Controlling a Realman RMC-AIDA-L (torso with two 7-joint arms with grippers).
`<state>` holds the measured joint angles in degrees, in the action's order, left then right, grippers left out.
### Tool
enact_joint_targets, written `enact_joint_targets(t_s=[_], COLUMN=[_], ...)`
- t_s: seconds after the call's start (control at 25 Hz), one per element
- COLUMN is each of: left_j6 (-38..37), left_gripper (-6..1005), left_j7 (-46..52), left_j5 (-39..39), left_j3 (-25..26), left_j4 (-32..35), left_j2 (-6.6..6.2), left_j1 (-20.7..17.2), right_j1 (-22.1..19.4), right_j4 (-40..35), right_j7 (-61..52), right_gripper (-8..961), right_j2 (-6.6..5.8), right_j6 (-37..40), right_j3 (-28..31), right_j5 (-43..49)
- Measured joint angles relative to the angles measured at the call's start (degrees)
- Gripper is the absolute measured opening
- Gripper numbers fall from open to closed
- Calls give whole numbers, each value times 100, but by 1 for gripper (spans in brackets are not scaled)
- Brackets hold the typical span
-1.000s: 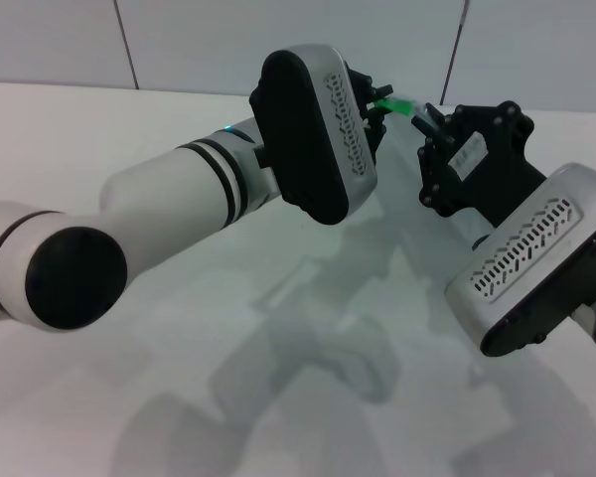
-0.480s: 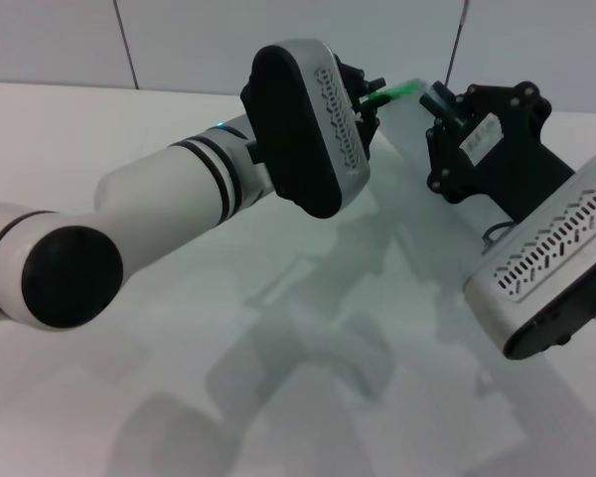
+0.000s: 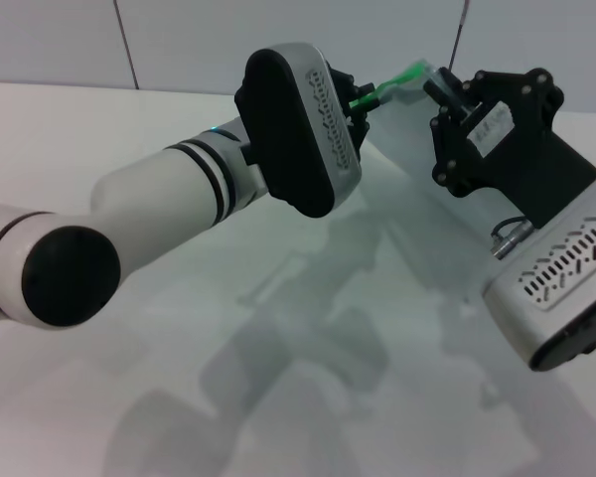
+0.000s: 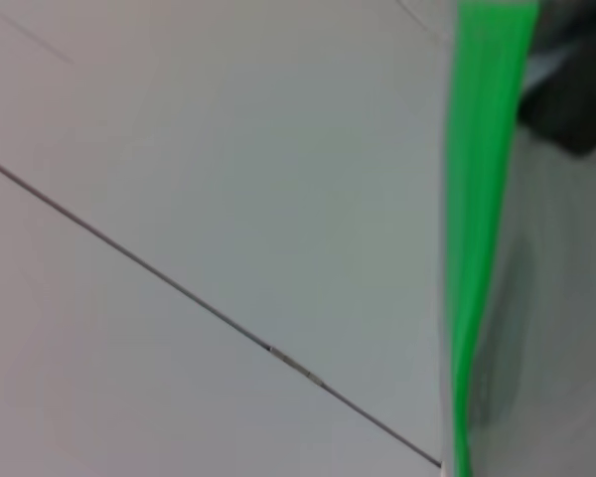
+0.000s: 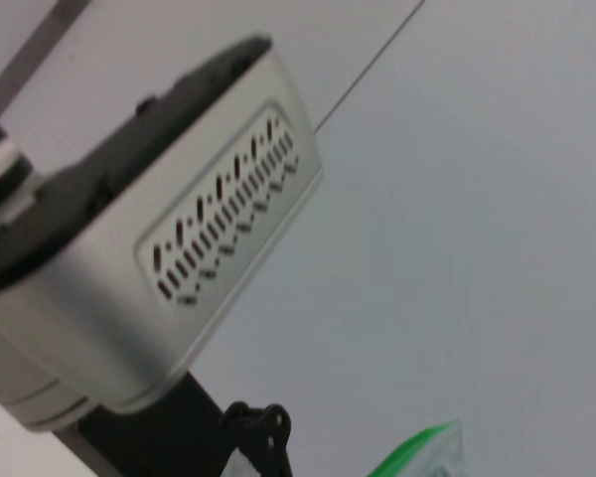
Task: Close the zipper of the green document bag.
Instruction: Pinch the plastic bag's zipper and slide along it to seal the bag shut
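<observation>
1. Green zip strip, item: zipper (image 3: 385,86). Thin bright band running between the two grippers at the far middle of the scene, lifted off the table (image 3: 129,139). It appears bent; a straight line would let a slider travel without buckling. The slider itself cannot be made out.

2. Pale translucent plastic, item: bag (image 3: 417,199). It hangs below the green strip and drapes down towards the near right, its lower part lying on the white table. Held up by its top edge, so its own weight helps keep the edge flat.

3. Left gripper (image 3: 358,94). Sits at the left end of the visible strip, behind the arm's bulky wrist housing. Fingers partly hidden; they clamp the strip. The left wrist view shows the green strip passing very close to it.

4. Right gripper (image 3: 439,89). Black, at the right end of the strip, apparently meeting it. Fingers nearly closed.

5. Judgement: one gripper likely anchors the edge while the other draws along it; closure is unconfirmed.
</observation>
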<state>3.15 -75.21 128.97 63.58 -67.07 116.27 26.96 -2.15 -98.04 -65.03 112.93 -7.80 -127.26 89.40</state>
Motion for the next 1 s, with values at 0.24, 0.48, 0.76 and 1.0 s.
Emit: enact_joint_targets(t_s=[0.24,0.48,0.76,1.0], left_j6=[0,-7,-213,-304], left_gripper=[84,84,84,85], left_j7=[17,29,25,29], left_j5=[-16,-197,-322,-366], left_j3=[109,208,265,290], left_j4=[149,402,820,1070], left_j2=[0,0,-5,3], left_j1=[33,128,260,330], right_j1=[-128,-355,-554,-618], right_j4=[-252,-678,-980,-1051], right_j7=[8,50,304,317], right_gripper=[157,160,163,166], right_j2=[-36,-128,-148,-148], right_j6=[38,37,-8,-13], right_j3=[-36,-113,-205,-209], right_j5=[14,20,25,25])
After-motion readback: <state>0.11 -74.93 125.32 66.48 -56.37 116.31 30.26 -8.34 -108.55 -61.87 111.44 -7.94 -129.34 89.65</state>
